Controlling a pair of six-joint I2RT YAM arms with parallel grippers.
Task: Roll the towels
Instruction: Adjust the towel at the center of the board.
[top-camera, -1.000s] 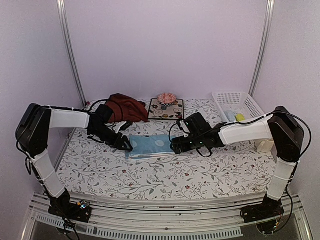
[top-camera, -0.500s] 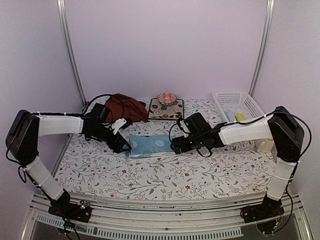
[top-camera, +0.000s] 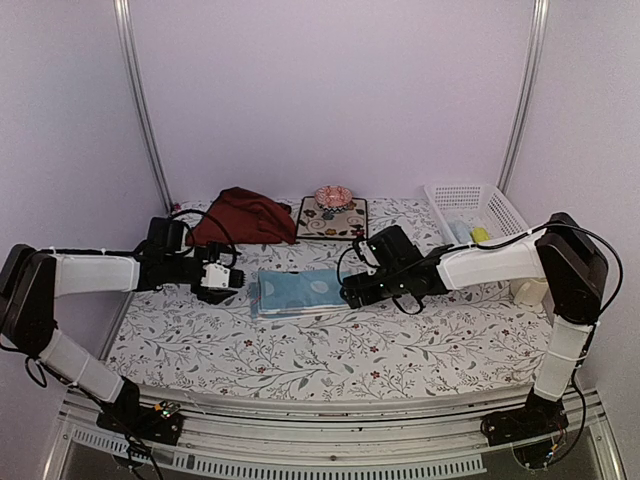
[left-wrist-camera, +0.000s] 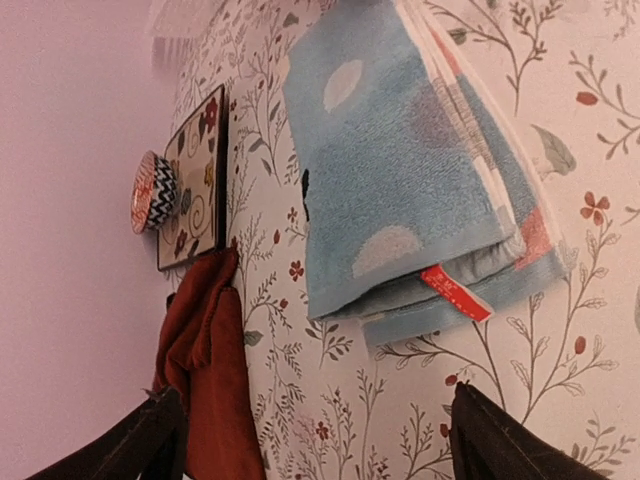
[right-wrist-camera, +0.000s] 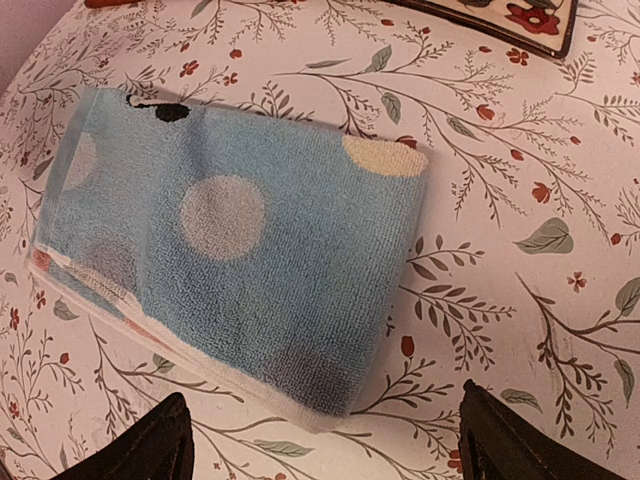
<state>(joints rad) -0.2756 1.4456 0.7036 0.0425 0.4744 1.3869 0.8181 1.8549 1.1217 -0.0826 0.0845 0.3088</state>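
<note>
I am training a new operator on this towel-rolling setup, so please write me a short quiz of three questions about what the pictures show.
1. True or false: the light blue towel lies folded flat, not yet rolled, between the left gripper and the right gripper.
2. Where is the dark red towel? A) held by the left gripper; B) bunched at the back, left of the floral mat; C) under the light blue towel.
3. Fill in: both grippers' jaws stand ____, holding nothing.
Key: 1 true; 2 B; 3 open.
</note>
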